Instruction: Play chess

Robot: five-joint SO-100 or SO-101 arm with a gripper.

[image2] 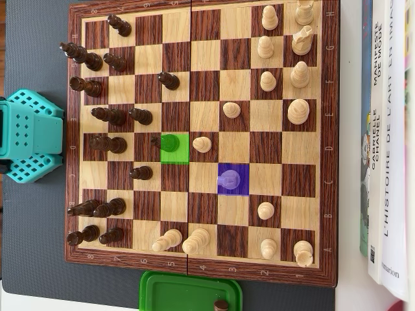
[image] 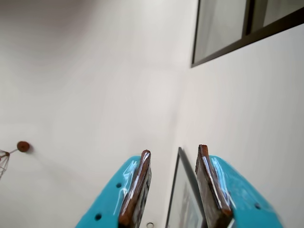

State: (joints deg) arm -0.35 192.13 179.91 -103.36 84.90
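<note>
Two blue fingers (image: 135,194) with brown pads are sticking up close to my wrist camera. They are the fingers of my hand (image: 173,190). I am holding them a little apart, and I am holding nothing between them. Behind them I am seeing only a pale wall (image: 95,85), a dark window frame (image: 247,38) and a picture frame (image: 183,190). So I am pointing my hand up and away, not at the game.

In the overhead view, only my blue base (image2: 29,136) is showing, at the left edge of the chess board (image2: 201,139). My hand is not showing over the board there.

On the board, a green square (image2: 174,148) is glowing under a dark pawn (image2: 163,140). A purple square (image2: 233,179) is glowing too, with a piece (image2: 229,176) on it that is too tinted to name. I am thinking these two squares are marking a move, but I cannot tell which way it goes. Dark pieces are standing on the left side and pale pieces on the right.

A green box (image2: 188,290) is sitting below the board, with one dark piece (image2: 221,304) in it. Books (image2: 389,142) are lying on the tabletop (image2: 39,246) at the right.

I am thinking no move has started yet. Next I would need to swing down over a marked square, open wider, and close gently on one piece without bumping its neighbours.
</note>
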